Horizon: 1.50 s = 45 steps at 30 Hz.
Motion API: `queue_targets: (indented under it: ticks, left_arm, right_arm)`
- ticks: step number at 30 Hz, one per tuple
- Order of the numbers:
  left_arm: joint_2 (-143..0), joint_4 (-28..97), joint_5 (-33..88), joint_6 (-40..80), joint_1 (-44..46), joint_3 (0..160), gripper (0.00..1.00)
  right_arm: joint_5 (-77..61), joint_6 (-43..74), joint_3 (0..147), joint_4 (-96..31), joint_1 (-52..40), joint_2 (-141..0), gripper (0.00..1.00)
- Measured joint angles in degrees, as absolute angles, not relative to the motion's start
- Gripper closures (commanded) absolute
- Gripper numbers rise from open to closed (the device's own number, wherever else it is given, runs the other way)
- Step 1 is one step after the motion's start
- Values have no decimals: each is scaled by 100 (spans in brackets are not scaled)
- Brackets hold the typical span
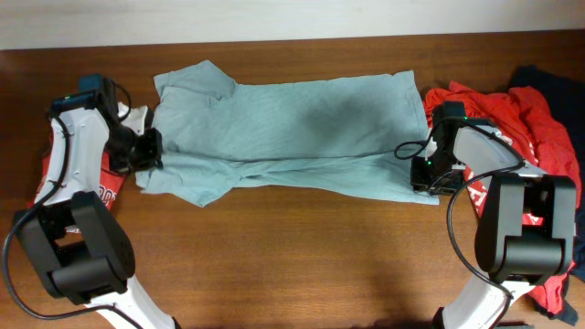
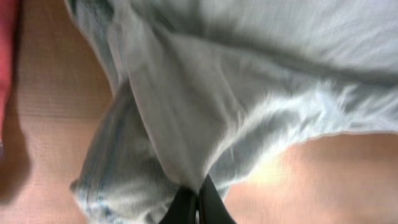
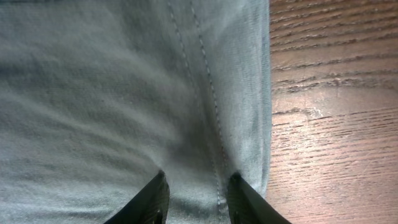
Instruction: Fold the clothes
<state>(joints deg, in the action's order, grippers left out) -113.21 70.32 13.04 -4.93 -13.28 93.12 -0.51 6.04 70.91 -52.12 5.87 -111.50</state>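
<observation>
A pale grey-blue T-shirt [image 1: 292, 128] lies spread across the wooden table [image 1: 292, 265], collar end to the left and hem to the right. At the shirt's left edge my left gripper [image 1: 146, 151] is shut, and the left wrist view shows cloth of the shirt [image 2: 205, 93] drawn up into its closed tips [image 2: 198, 198]. My right gripper [image 1: 422, 174] sits at the shirt's lower right corner. Its fingers [image 3: 155, 196] stand apart with the stitched hem of the shirt [image 3: 193, 124] lying flat beneath them.
A heap of red clothes [image 1: 539, 128] with a dark navy one [image 1: 553, 82] lies at the right edge behind the right arm. Another red shirt with white lettering [image 1: 102, 194] lies under the left arm, seen as a red strip [image 2: 6, 50] in the left wrist view.
</observation>
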Motion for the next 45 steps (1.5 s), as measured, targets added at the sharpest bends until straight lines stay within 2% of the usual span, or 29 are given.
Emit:
queue_targets:
  ticks: [4, 12, 14, 15, 16, 21, 24, 26, 31, 39, 45]
  left_arm:
    - [-11321, 7568, 1020, -491, -1330, 9314, 99]
    - [-11321, 7651, 735, -489, -1328, 9314, 99]
    - [-11321, 7653, 711, -491, -1328, 9314, 98]
    - [-11321, 7660, 701, -489, -1328, 9314, 91]
    - [-11321, 7677, 701, -499, -1328, 9314, 89]
    - [-11321, 7723, 674, -473, -1330, 9314, 89]
    - [-11321, 7723, 674, -471, -1330, 9314, 91]
    - [-11321, 7723, 674, -473, -1330, 9314, 99]
    - [-11321, 7690, 725, -454, -1330, 9314, 100]
    - [-11321, 6862, 1857, -405, -1433, 9880, 100]
    - [-11321, 6045, 2250, -19, -1680, 10252, 99]
  right_arm:
    - [-51, 604, 7091, -5210, 587, -11150, 64]
    - [-51, 609, 7091, -5214, 587, -11150, 64]
    - [-51, 604, 7091, -5214, 587, -11150, 64]
    - [-51, 600, 7091, -5214, 587, -11150, 64]
    - [-51, 604, 7091, -5214, 587, -11150, 64]
    - [-51, 604, 7091, -5214, 587, -11150, 64]
    - [-51, 602, 7091, -5214, 587, -11150, 64]
    - [-51, 604, 7091, -5214, 587, -11150, 64]
    - [-51, 602, 7091, -5214, 587, -11150, 64]
    - [-51, 607, 7091, -5214, 587, -11150, 64]
    - [-51, 600, 7091, -5210, 587, -11150, 64]
